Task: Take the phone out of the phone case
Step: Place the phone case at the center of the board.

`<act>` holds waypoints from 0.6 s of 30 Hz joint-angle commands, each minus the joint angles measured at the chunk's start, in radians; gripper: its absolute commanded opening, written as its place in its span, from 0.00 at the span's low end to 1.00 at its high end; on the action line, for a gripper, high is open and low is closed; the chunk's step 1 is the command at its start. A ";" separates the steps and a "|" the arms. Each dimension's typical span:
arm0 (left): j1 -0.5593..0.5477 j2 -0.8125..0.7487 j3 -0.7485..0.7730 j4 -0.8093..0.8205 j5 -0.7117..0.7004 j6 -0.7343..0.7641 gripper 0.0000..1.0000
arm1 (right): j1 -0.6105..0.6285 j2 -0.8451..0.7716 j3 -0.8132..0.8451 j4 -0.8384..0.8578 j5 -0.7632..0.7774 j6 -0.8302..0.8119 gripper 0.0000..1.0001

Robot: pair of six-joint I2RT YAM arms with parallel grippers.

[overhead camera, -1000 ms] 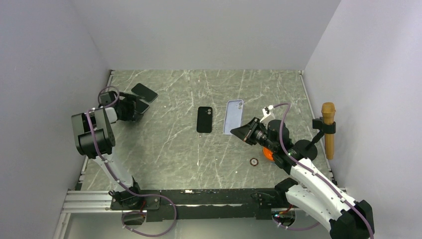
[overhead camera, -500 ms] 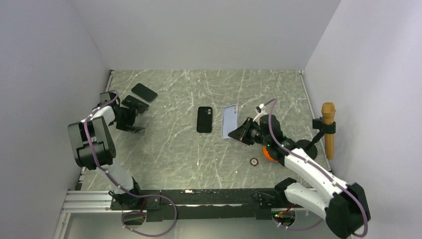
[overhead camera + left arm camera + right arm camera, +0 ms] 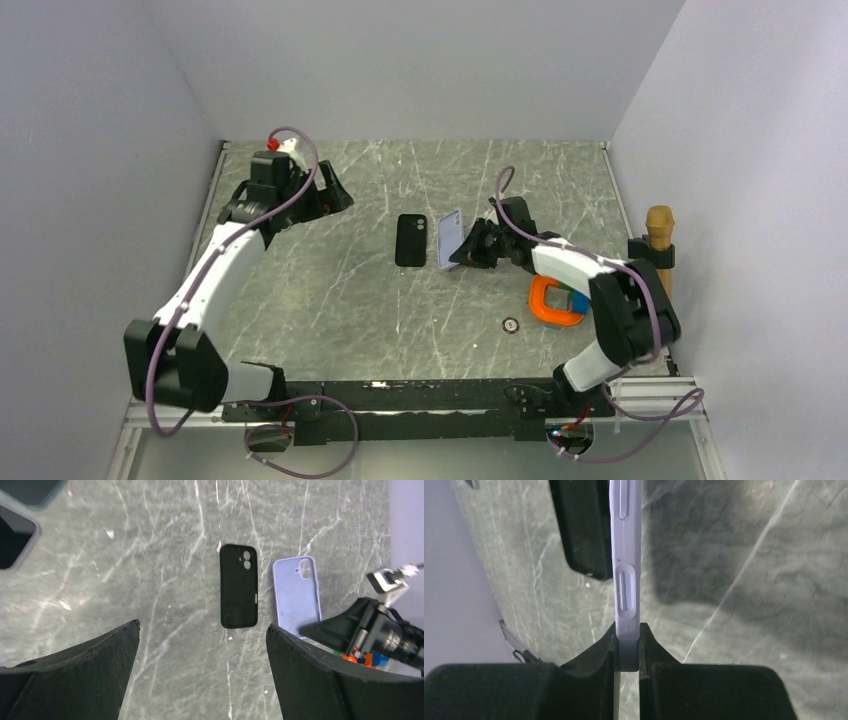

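Note:
A lilac phone case (image 3: 450, 238) is tilted up on one long edge at mid-table, beside an empty black phone case (image 3: 411, 240) that lies flat with its open side up. My right gripper (image 3: 468, 247) is shut on the lilac case's end. In the right wrist view the fingers (image 3: 594, 655) pinch its thin edge (image 3: 626, 570), with the black one (image 3: 584, 525) to its left. I cannot tell whether a phone sits inside the lilac case. My left gripper (image 3: 333, 195) is open and empty, high over the back left. It looks down on both the black case (image 3: 239, 586) and the lilac case (image 3: 296, 594).
Two dark phones (image 3: 15, 540) lie at the back left under my left arm. An orange tool (image 3: 553, 302) and a small round disc (image 3: 511, 324) lie at the front right. A wooden-handled tool (image 3: 659, 240) stands in a holder at the right edge.
My right gripper moved left, still holding the lilac case, and lowered it toward the table. My left arm swung up and right, away from the phones at the back left.

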 commanded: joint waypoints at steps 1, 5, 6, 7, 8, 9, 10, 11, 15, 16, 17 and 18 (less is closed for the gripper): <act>0.017 -0.073 -0.051 0.109 0.082 0.123 0.99 | -0.009 0.101 0.067 0.131 -0.054 -0.016 0.00; 0.018 -0.105 -0.046 0.106 0.085 0.140 0.96 | -0.009 0.145 0.046 0.208 -0.051 0.023 0.00; 0.018 -0.108 -0.046 0.104 0.089 0.139 0.96 | -0.009 0.153 0.037 0.225 -0.056 0.033 0.00; 0.019 -0.111 -0.046 0.102 0.097 0.137 0.96 | -0.009 0.164 0.029 0.244 -0.061 0.044 0.00; 0.019 -0.112 -0.046 0.103 0.108 0.135 0.96 | -0.009 0.177 0.021 0.264 -0.068 0.057 0.00; 0.020 -0.113 -0.049 0.107 0.120 0.132 0.95 | -0.010 0.186 0.011 0.283 -0.072 0.069 0.00; 0.021 -0.113 -0.049 0.109 0.130 0.128 0.95 | -0.009 0.194 0.004 0.300 -0.076 0.081 0.01; 0.023 -0.112 -0.050 0.111 0.139 0.125 0.95 | -0.009 0.202 -0.003 0.317 -0.079 0.090 0.02; 0.033 -0.113 -0.050 0.107 0.145 0.111 0.93 | -0.009 0.242 0.005 0.349 -0.099 0.107 0.04; 0.036 -0.112 -0.050 0.106 0.147 0.107 0.93 | -0.009 0.250 0.007 0.365 -0.110 0.111 0.06; 0.036 -0.110 -0.050 0.106 0.151 0.106 0.93 | -0.008 0.256 0.010 0.369 -0.119 0.111 0.10; 0.036 -0.108 -0.051 0.106 0.154 0.105 0.93 | -0.006 0.256 0.011 0.362 -0.119 0.107 0.15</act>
